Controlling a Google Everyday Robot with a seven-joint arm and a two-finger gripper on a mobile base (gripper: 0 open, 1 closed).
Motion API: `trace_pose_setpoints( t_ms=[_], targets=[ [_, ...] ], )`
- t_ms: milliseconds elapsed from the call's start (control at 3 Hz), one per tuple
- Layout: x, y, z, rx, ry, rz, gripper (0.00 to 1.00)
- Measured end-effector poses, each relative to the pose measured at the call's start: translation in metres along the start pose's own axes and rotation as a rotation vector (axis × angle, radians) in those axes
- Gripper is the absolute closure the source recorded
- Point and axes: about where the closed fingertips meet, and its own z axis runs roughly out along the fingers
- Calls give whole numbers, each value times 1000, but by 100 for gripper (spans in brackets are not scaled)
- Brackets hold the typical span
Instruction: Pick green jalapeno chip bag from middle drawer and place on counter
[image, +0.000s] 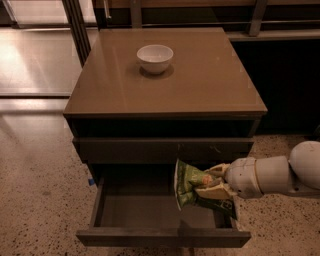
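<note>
The green jalapeno chip bag (192, 186) is crinkled green foil with pale lettering. My gripper (216, 181) comes in from the right on a white arm and is shut on the bag's right end. It holds the bag above the right part of the open middle drawer (135, 210), which is pulled out and shows a smooth grey inside. The counter (200, 75) is the glossy tan-brown top of the cabinet, above and behind the bag.
A white bowl (155, 58) stands on the counter near its back middle. A shut drawer front (150, 149) with small pale scratches lies just above the open drawer. Speckled floor (35, 190) surrounds the cabinet. Dark furniture stands at the right.
</note>
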Motion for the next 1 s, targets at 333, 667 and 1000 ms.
trace_pose_setpoints(
  t_ms=[333,667,1000],
  targets=[
    [-62,9,-20,-18,20,-97,100],
    [-117,6,-46,19,27,-185,100],
    [-159,4,-61,31,26,-265,100]
  ],
)
